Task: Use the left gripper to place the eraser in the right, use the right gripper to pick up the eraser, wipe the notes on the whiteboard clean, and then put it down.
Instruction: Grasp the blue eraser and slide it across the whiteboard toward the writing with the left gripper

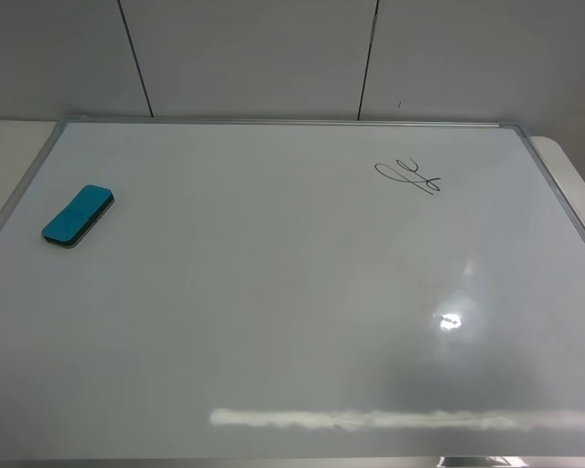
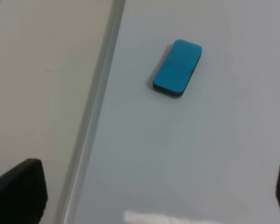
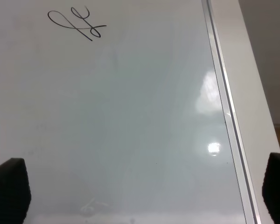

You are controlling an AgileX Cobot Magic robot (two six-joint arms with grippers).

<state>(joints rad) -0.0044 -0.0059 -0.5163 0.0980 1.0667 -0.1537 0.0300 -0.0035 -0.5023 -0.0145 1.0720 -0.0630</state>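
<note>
The left gripper and the right gripper are cropped — only black fingertip stubs show at the frame corners. The whiteboard runs past the high view's lower edge.

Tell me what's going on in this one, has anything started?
Nothing is being handled yet. The eraser lies flat near the left edge of the whiteboard, and the notes, a small black scribble, sit unwiped toward the far right of the board. The left gripper hovers open above the board with the eraser ahead of it. The right gripper hovers open on the scribble's side. Neither touches anything.
</note>
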